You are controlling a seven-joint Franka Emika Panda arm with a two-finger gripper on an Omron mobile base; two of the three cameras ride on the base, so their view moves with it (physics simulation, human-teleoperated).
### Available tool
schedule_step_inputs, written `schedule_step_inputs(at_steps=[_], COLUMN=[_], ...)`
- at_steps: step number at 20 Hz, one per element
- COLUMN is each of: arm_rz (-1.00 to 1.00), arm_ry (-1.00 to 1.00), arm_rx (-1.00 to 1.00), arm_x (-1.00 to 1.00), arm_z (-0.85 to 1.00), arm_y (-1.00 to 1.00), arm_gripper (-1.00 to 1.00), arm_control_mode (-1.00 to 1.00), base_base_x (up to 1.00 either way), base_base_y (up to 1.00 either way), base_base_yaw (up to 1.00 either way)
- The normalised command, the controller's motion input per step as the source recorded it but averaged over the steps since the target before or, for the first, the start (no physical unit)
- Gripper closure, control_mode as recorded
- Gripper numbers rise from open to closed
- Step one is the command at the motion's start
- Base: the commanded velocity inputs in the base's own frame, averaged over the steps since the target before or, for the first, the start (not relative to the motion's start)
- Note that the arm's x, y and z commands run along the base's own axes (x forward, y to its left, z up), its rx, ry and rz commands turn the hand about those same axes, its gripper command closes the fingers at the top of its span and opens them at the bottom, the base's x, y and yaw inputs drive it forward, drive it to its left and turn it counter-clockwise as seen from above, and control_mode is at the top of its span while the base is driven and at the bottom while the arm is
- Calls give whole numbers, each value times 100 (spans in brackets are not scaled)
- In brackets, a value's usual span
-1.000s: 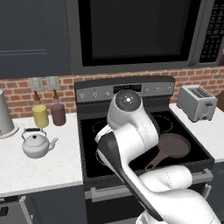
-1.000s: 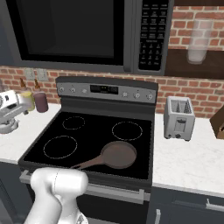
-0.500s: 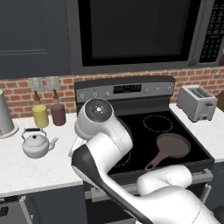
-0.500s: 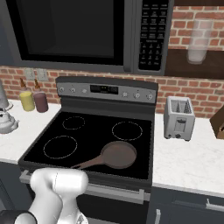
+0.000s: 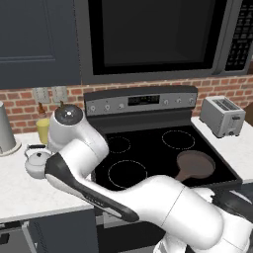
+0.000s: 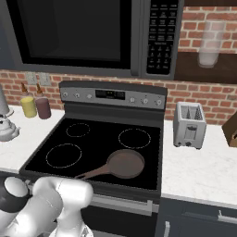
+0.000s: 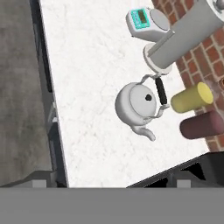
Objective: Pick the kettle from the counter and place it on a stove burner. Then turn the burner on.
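- Left base view looks forward and down from behind the arm's left, over the black glass cooktop [image 5: 163, 153].
- Right base view faces the same cooktop [image 6: 99, 148] from the right.
- Hand view looks down on the counter [image 7: 87, 65] and kettle [image 7: 138, 104].

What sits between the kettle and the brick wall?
In the hand view, a yellow bottle and a maroon bottle stand between the kettle and the brick wall.

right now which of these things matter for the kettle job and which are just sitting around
For the job:
kettle
counter
widest burner

Just lying about:
pan
toaster
yellow jar
maroon jar
grey cylinder
timer
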Motion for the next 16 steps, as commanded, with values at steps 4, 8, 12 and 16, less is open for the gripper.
schedule_step_inputs(at_steps=[4, 8, 12, 16], arm_rz=[2, 0, 0, 0], arm_ry=[6, 0, 2, 2], arm_rx=[-20, -21, -21, -13], arm_x=[18, 51, 32, 42], arm_z=[-3, -25, -37, -35], arm_y=[55, 31, 20, 1], arm_gripper=[-100, -100, -100, -100], arm_control_mode=[-100, -100, -100, -100], base_base_x=[0, 0, 0, 0], base_base_y=[0, 0, 0, 0], base_base_yaw=[0, 0, 0, 0])
